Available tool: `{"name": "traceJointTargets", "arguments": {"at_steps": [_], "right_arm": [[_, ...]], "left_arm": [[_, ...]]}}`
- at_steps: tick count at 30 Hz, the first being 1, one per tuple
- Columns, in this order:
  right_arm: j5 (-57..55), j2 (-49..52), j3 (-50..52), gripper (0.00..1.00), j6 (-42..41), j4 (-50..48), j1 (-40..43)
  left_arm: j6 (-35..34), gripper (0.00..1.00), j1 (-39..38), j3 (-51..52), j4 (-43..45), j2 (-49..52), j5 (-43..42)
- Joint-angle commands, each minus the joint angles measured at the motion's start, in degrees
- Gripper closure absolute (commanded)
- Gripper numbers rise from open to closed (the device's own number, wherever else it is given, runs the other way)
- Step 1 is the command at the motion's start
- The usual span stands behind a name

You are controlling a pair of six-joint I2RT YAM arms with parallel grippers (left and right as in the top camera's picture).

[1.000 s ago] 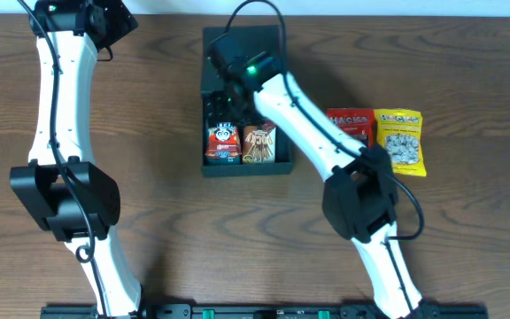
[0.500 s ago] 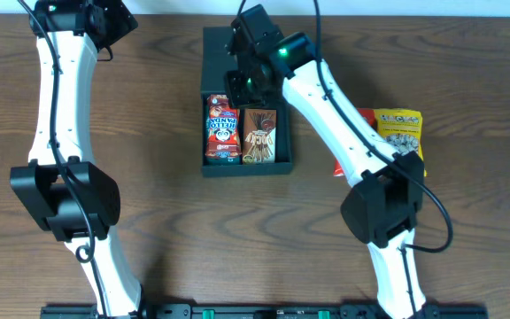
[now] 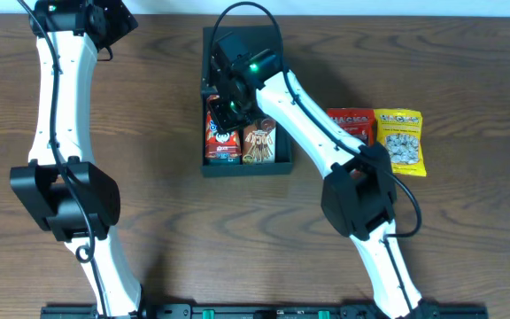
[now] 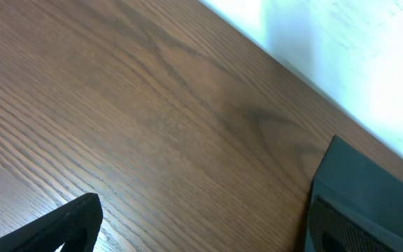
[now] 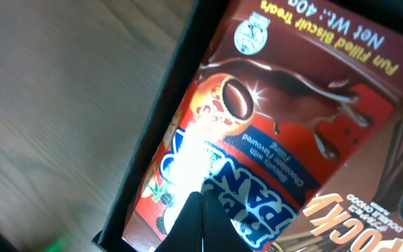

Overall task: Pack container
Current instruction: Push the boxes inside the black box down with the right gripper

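Shut and empty, the right gripper [image 5: 200,218] hangs over the red biscuit pack [image 5: 257,126] by the Pocky box [image 3: 259,143] in the container [image 3: 283,165]; the left gripper [image 3: 113,19] is wide open, empty.

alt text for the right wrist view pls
The shut right pincer points down at a red packet of biscuits lying in the black container. A brown Pocky carton lies beside the packet at lower right, and the wooden table shows outside the container on the left.
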State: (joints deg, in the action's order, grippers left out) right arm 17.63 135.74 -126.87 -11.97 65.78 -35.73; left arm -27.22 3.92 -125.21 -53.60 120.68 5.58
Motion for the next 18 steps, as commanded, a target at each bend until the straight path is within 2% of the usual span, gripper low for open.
{"name": "traceJointTargets", "arguments": {"at_steps": [1, 4, 7, 13, 18], "right_arm": [[0.7, -0.7, -0.8, 0.99, 2.3, 0.3, 0.5], [0.0, -3.2, -1.0, 0.99, 3.3, 1.0, 1.4], [-5.3, -5.0, -1.0, 0.99, 3.3, 2.7, 3.0], [-2.6, -4.9, -0.8, 0.99, 5.9, 2.5, 4.0], [-6.8, -3.8, -0.5, 0.99, 3.6, 3.8, 3.8]], "left_arm": [[-0.7, 0.05, 0.2, 0.2, -0.2, 0.0, 0.9], [-0.7, 0.05, 0.2, 0.2, -0.1, 0.0, 0.9], [-0.7, 0.05, 0.2, 0.2, -0.1, 0.0, 0.9], [-0.7, 0.05, 0.2, 0.2, -0.2, 0.0, 0.9], [-0.7, 0.05, 0.2, 0.2, -0.2, 0.0, 1.0]]}}
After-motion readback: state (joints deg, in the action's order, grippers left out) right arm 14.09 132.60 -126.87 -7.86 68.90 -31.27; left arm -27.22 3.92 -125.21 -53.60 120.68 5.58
